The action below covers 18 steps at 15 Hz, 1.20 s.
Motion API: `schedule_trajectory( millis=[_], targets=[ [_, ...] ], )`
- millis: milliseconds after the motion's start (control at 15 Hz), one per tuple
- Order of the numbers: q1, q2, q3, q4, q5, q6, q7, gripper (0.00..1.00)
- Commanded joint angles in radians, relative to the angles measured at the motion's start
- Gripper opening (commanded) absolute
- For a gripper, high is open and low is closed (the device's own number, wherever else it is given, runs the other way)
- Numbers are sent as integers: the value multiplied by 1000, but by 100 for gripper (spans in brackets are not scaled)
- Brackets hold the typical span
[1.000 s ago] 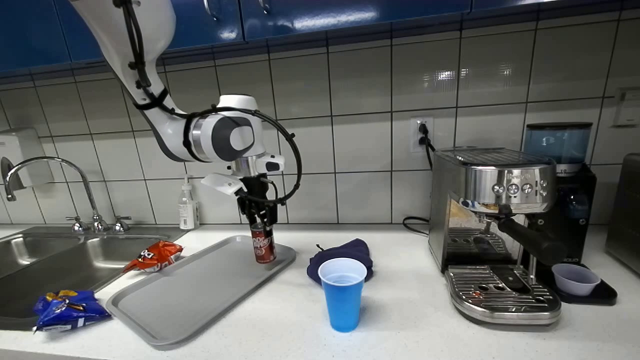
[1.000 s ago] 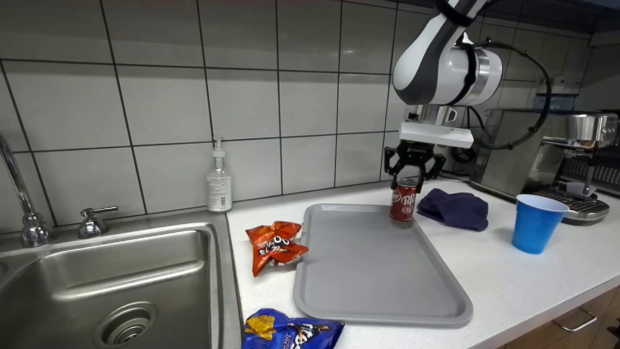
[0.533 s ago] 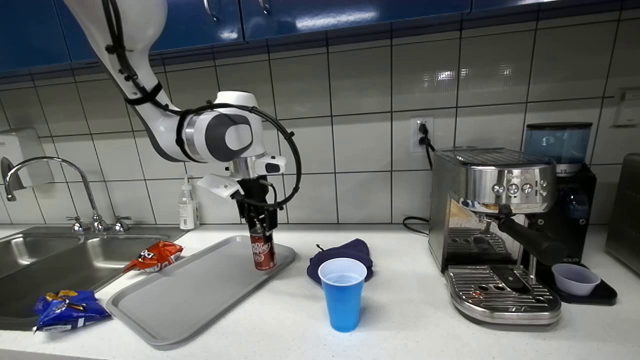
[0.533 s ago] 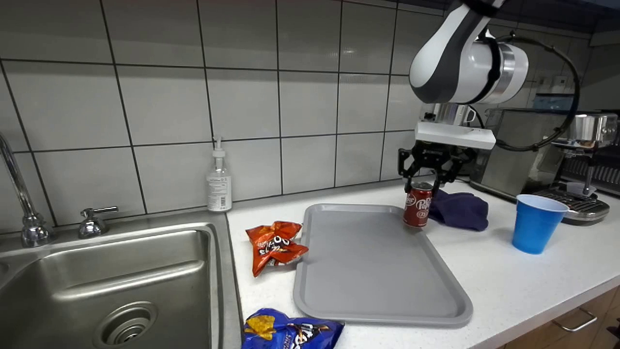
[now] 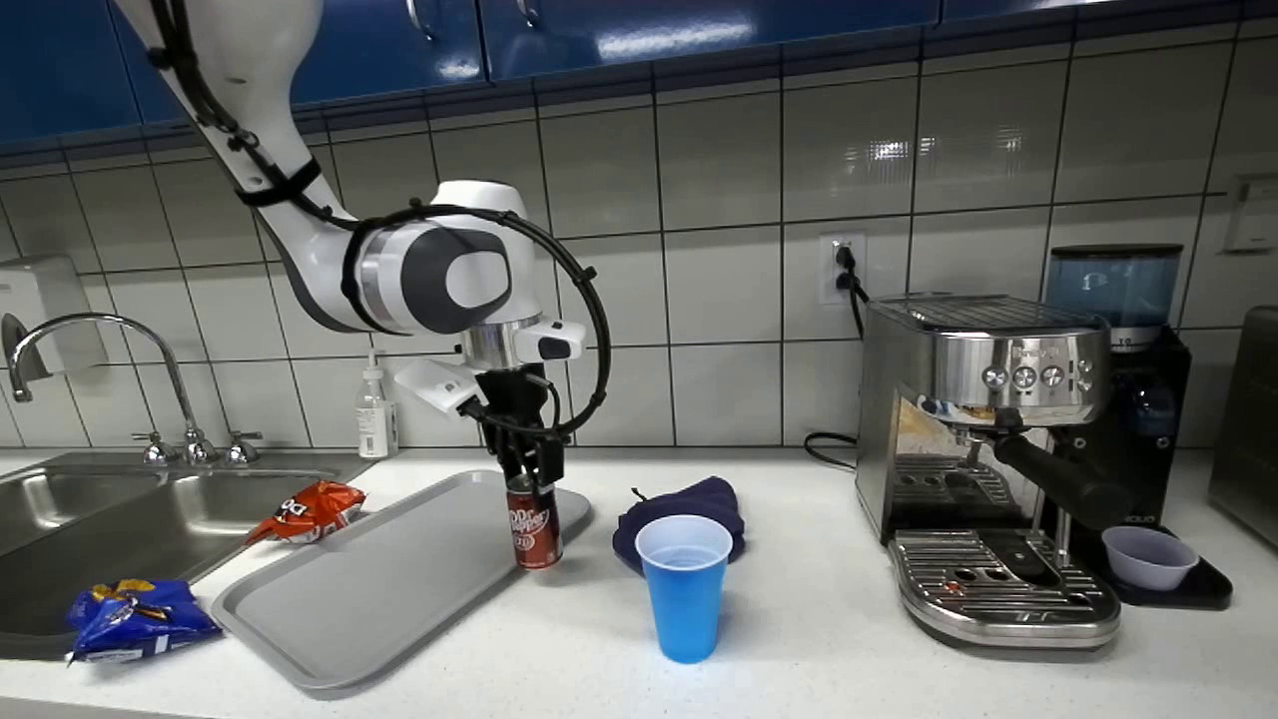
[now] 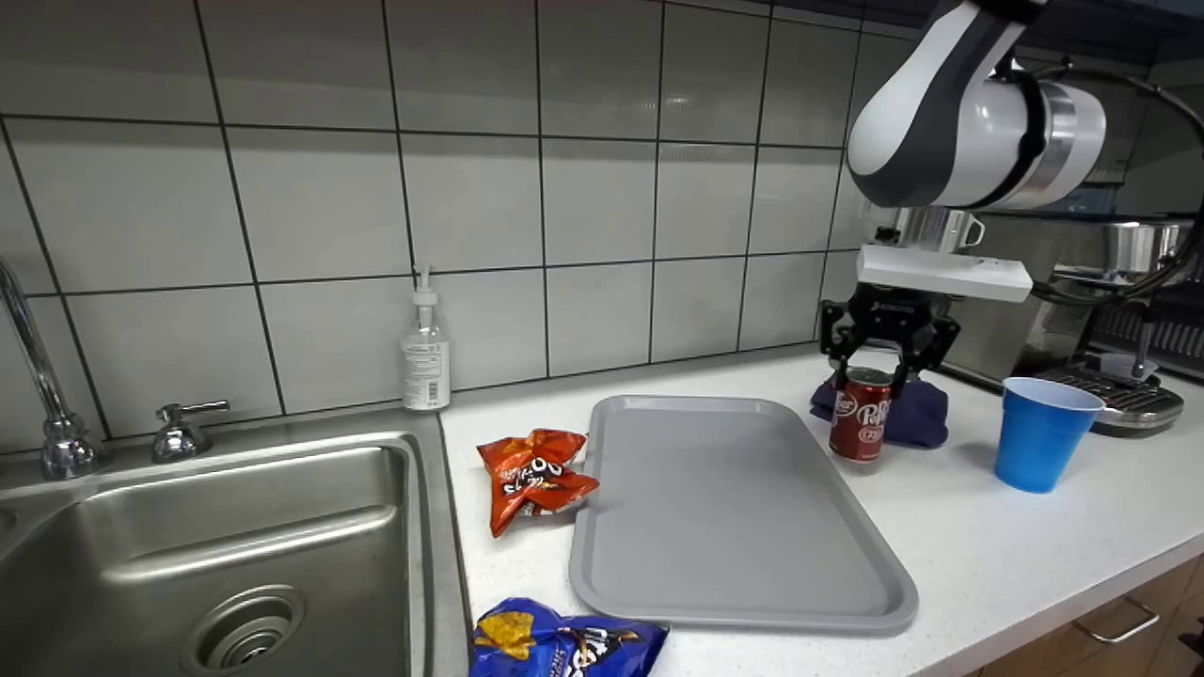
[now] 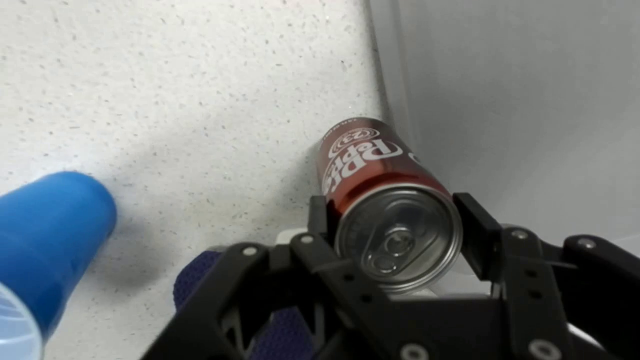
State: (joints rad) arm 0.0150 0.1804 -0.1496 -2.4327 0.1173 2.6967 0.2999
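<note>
The can [image 6: 859,418] had moved from over the tray [image 6: 734,527] to just beside its edge, nearer the cup [image 6: 1042,440]. The gripper [image 7: 392,215] pinched it near the top; the pickup looked done, letting go apparently remained; contact with the counter [image 6: 978,536] was unclear.

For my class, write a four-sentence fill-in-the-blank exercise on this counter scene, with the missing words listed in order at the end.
1. The soda can held between the fingers is labelled Dr ____.
2. The can's pull tab faces ____.
3. The flat tray is ____ in colour.
4. The drinking cup is ____ on the outside.

Missing words: Pepper; up; grey; blue.
</note>
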Motion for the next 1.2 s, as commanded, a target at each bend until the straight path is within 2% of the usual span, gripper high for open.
schedule_trajectory(
  millis=[0,1133],
  targets=[
    [-20,-58,-12,-58,-54,14,37,38],
    [-14,-43,-23,-101,-123,11,96,38]
  ],
)
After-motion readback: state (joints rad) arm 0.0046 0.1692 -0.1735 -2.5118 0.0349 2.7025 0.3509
